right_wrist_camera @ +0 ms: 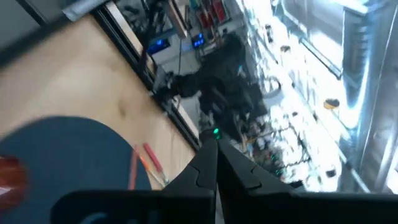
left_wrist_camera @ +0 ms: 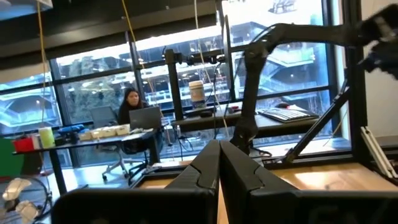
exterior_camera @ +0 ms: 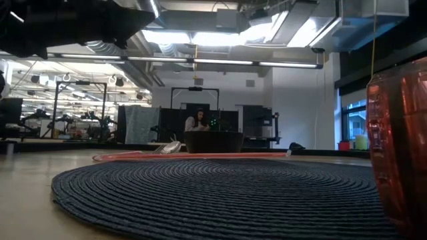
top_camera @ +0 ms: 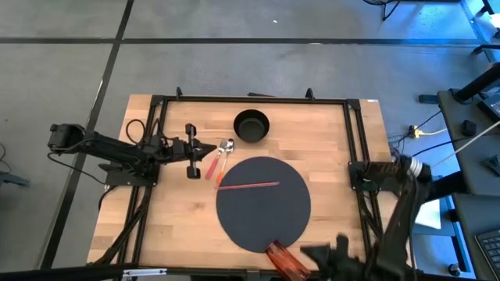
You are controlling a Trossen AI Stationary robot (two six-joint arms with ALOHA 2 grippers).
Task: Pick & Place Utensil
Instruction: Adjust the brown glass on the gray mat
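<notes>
A spoon (top_camera: 226, 146) with a silver bowl and a red handle (top_camera: 211, 168) lies on the wooden table just left of the round dark mat (top_camera: 262, 226). A thin red stick (top_camera: 248, 186) lies across the mat's far part. My left gripper (top_camera: 212, 150) is shut with nothing in it, high above the table, and points a little upward in its wrist view (left_wrist_camera: 219, 163). My right gripper (top_camera: 306, 251) is shut and has nothing in it near the table's front edge, beside a red translucent cup (top_camera: 283, 260).
A black bowl (top_camera: 251, 125) stands behind the mat near the far edge. The red cup (exterior_camera: 400, 147) fills the right side of the low view. A black frame (top_camera: 353, 133) borders the table. Bare wood lies right of the mat.
</notes>
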